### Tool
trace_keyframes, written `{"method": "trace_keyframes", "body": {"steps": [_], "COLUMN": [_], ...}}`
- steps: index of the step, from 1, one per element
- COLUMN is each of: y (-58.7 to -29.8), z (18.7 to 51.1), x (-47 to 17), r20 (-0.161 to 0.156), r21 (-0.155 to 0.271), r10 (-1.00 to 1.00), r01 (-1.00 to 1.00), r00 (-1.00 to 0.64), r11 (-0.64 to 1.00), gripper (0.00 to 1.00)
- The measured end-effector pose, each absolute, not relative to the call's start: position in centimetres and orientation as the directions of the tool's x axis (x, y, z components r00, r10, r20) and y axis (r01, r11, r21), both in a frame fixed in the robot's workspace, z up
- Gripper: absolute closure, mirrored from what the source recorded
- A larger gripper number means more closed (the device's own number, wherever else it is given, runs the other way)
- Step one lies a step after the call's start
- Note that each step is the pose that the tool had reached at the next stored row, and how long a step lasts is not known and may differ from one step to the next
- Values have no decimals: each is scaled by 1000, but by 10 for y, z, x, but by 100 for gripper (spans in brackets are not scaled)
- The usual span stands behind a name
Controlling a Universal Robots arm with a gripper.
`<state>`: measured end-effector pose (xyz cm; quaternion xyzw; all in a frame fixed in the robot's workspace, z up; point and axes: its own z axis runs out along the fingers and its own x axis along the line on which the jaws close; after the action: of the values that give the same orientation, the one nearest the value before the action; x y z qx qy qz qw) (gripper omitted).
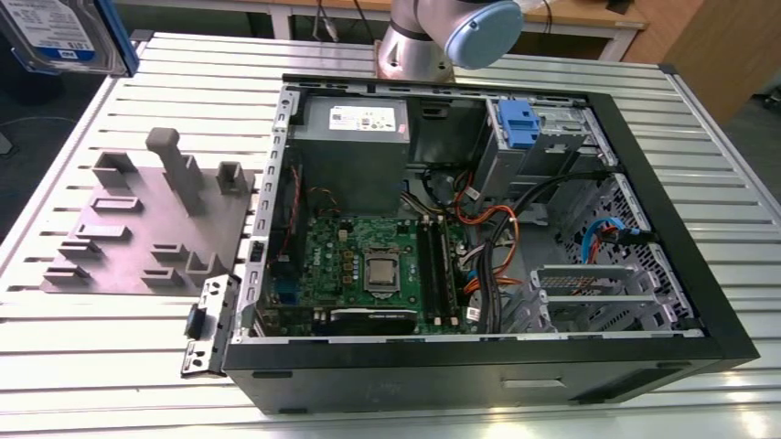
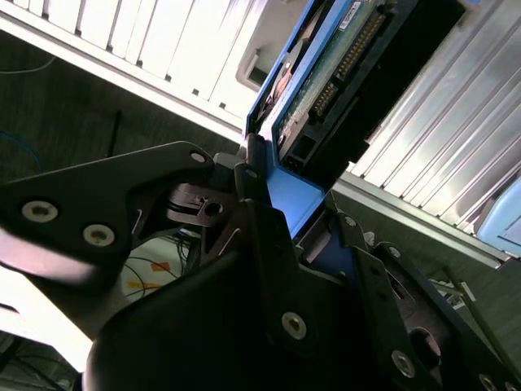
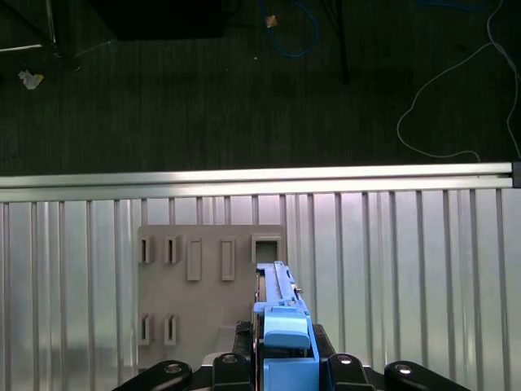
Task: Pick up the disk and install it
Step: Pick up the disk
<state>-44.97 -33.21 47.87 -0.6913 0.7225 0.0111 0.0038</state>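
One disk (image 1: 61, 32), cut off, claw (image 3: 285, 368) seemingly gripping

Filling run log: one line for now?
hand: shut on silver hard drive in blue plastic carrier | drive: in air above grey slotted fixture plate | black computer case: open, drive not installed

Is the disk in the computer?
Out. The blue-framed silver disk is clamped in the black end effector, well clear of the open black computer case.
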Motion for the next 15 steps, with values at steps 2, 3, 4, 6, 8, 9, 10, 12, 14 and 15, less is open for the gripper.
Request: {"method": "trace_keyframes", "body": {"steps": [2,3,4,6,8,9,10,12,14,15], "y": [-332,-332,-333,-335,-337,-337,-337,-337,-337,-337], "z": [481,481,481,481,481,481,481,481,481,481], "x": [-450,-450,-450,-450,-450,-450,-450,-450,-449,-449], "r20": [-21,-21,-21,-21,-21,-21,-21,-21,-21,-21], "r21": [11,11,11,11,11,11,11,11,11,11], "r10": [-999,-999,-999,-999,-999,-999,-999,-999,-999,-999], "r01": [-999,-999,-999,-999,-999,-999,-999,-999,-999,-999], "r00": [-44,-44,-44,-44,-44,-44,-44,-44,-44,-44], "r11": [44,44,44,44,44,44,44,44,44,44], "gripper": [63,63,63,63,63,63,63,63,63,63]}}
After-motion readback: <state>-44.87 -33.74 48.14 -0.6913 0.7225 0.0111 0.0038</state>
